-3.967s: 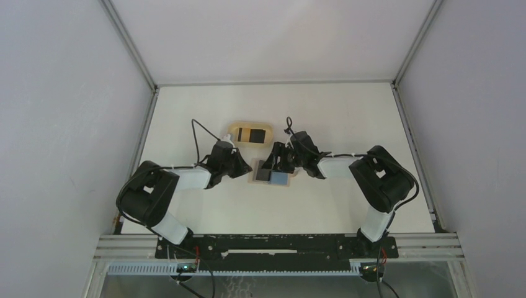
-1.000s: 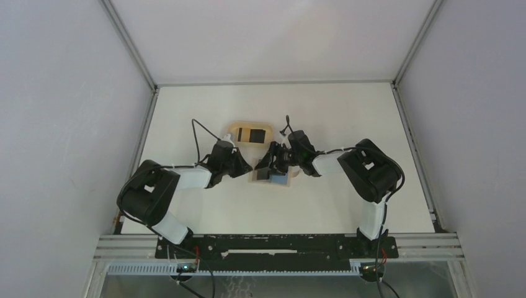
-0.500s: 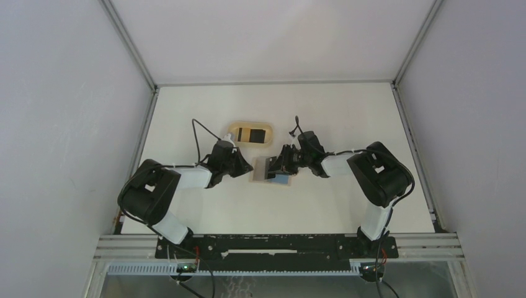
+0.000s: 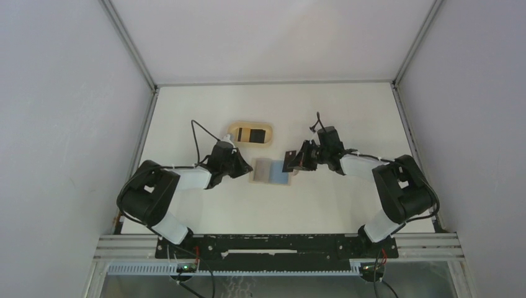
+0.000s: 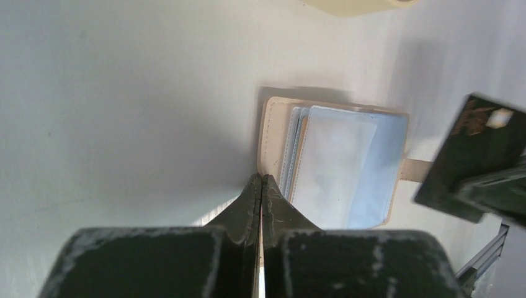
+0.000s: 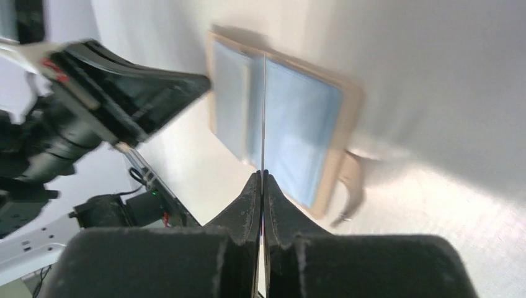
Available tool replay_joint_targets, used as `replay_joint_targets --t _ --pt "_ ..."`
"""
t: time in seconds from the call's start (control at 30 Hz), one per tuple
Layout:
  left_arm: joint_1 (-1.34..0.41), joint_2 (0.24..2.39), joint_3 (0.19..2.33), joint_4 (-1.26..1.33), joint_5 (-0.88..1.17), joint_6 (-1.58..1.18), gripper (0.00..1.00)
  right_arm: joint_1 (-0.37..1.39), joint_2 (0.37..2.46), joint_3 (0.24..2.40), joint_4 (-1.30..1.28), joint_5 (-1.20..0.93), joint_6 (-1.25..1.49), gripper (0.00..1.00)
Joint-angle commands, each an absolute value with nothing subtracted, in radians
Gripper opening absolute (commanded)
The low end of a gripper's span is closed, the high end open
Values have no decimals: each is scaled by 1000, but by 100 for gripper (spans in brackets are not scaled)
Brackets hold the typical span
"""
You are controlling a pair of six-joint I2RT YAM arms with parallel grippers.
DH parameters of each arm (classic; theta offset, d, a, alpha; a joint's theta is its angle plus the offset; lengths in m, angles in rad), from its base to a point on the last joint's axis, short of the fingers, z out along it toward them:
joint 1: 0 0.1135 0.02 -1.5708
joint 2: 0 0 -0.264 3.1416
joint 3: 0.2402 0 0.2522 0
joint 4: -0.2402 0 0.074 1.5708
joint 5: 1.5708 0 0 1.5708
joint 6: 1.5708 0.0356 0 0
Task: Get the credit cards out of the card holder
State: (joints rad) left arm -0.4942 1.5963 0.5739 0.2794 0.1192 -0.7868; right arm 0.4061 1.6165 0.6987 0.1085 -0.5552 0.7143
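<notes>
The table [image 4: 205,112] is a white surface enclosed by pale walls.

The left arm [image 4: 180,180] and the right arm [image 4: 372,169] each reach inward from their bases toward the table centre.

An oval light-wood tray [image 4: 230,133] sits beyond the left arm's wrist. 1 dark flat item [image 4: 255,134] with a lighter band lies in it.

The card holder [image 4: 271,171] lies open and flat near the table centre, between the 2 wrists and just on the near side of the tray. Its tan border frames pale blue pockets. In the left wrist view, layered pocket edges show along one side.

The left gripper [image 5: 261,179] has its fingers pressed together. The tips rest at the tan rim of the card holder. Whether the rim is caught between them cannot be told.

The right gripper [image 6: 263,174] pinches 1 dark credit card [image 5: 466,155]. The card is clear of the holder, raised above its tab side and tilted. In the right wrist view it appears edge-on as a thin line.

The closure tab [image 5: 417,169] projects from the holder's right edge, lying on the table.
</notes>
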Motion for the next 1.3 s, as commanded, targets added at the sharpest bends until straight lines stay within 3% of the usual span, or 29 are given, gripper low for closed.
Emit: replay_joint_targets --t 0.0,0.4,0.53,1.27 --pt "-489 1612 498 61 35 -760 0 423 1562 862 39 -522 700 5" --pt "-489 1541 430 106 41 -795 0 544 2002 1525 -68 -515 770 6" --pt "-489 1531 413 119 41 -799 0 563 2103 1640 -87 -506 770 7" --pt "-488 1565 415 143 70 -793 0 499 2196 1611 -123 -439 693 10"
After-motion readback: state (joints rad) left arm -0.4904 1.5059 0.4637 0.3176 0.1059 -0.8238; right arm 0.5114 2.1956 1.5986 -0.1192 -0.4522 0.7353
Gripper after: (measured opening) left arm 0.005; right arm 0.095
